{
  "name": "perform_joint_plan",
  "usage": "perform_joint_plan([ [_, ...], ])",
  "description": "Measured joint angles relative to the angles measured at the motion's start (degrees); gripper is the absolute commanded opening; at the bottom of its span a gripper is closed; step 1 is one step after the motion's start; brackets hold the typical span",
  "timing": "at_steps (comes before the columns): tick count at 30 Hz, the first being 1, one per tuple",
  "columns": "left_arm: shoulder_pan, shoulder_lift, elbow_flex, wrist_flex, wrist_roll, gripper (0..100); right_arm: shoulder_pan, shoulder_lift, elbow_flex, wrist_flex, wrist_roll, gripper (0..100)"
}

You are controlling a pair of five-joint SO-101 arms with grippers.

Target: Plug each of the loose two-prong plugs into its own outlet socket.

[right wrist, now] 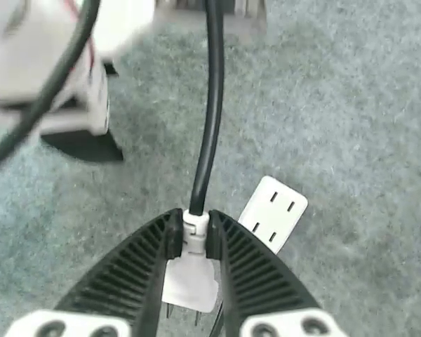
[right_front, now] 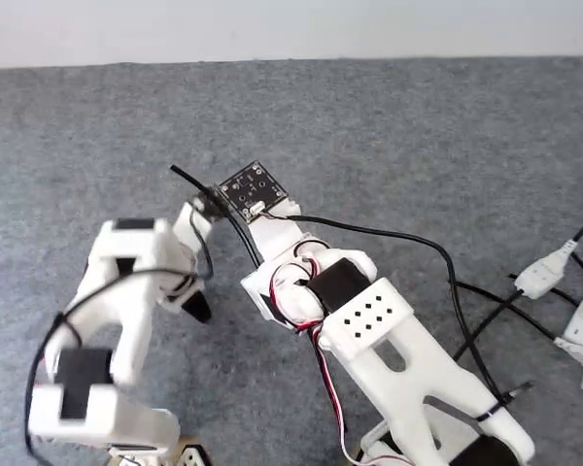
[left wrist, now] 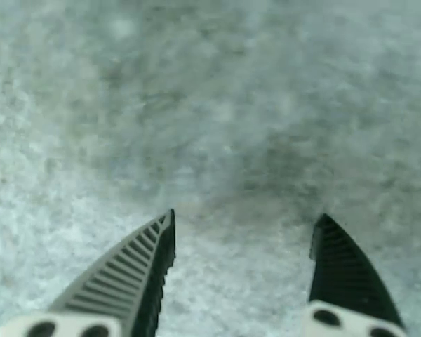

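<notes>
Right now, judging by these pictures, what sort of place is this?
Probably a robotics test bench, not a home: two white robot arms over a grey felt-like surface, the right tool holding a corded plug beside a loose outlet socket.

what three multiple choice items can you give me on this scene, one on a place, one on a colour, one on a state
1. Where is the socket near the right gripper?
A. on the carpet beside the held plug
B. on top of an arm
C. inside a box

2. What colour is the plug's cord?
A. red
B. black
C. yellow

3. How is the left gripper?
A. shut on a plug
B. shut on a socket
C. open, holding nothing

Answers:
1 A: the right wrist view shows it lying on the carpet next to the plug.
2 B: a black cord runs out of the white plug.
3 C: its jaws stand apart over bare carpet with nothing between them.
</notes>
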Motion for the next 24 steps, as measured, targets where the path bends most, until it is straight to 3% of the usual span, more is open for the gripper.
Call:
perform_joint_plan([
  [8, 3.52, -21.98, 22.86, -11.87, -0.88, 29, 0.00, 0.00, 0.09, -0.53, -1.67, 0.9],
  [24, 3.52, -24.62, 24.26, -13.01, -5.71, 29, 0.79, 0.00, 2.02, -3.69, -3.96, 0.9],
])
